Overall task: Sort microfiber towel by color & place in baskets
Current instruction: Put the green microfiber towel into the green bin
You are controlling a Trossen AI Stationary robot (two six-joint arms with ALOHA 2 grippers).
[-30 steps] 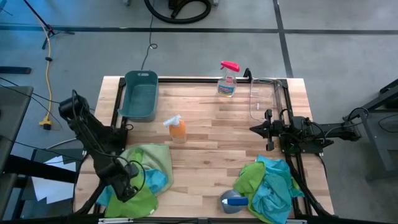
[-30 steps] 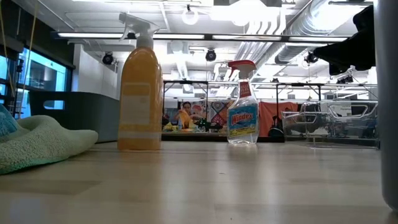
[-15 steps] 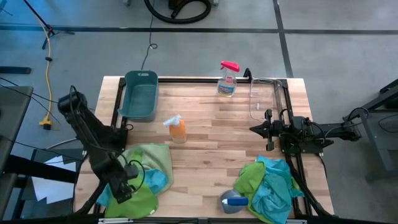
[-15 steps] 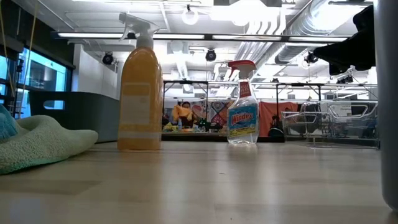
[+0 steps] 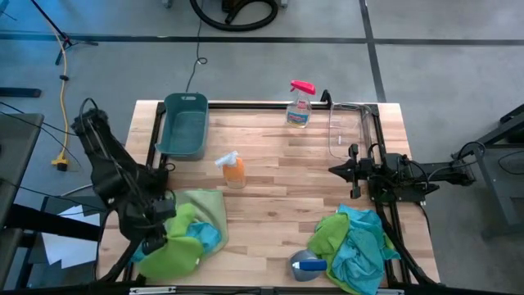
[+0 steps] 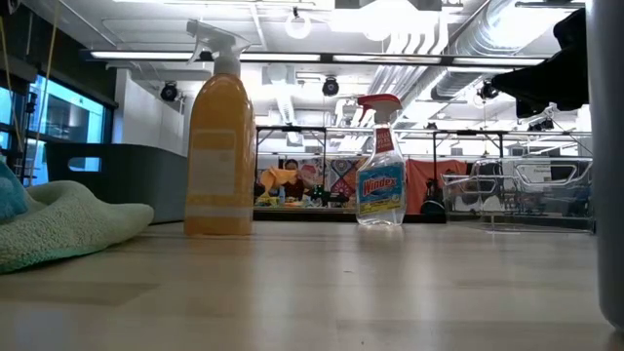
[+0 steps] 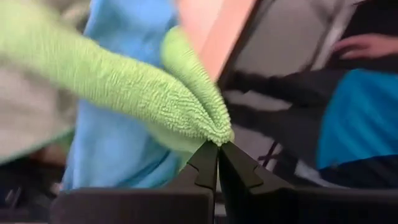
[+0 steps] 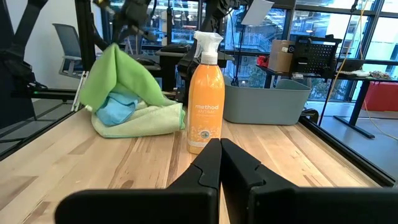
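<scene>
Your table [image 5: 278,184] carries two towel heaps: one at its near left corner, one [image 5: 354,246] at near right. Teal basket [image 5: 184,124] sits far left, clear basket [image 5: 346,129] far right, both well apart from the heaps. Orange spray bottle [image 5: 233,170] stands between them. Your left gripper [image 5: 153,243] is pinched closed on a fold of a green towel [image 7: 149,93], lifting it off the left heap. Right gripper [image 5: 354,170] waits by the clear basket, fingers closed, holding nothing.
</scene>
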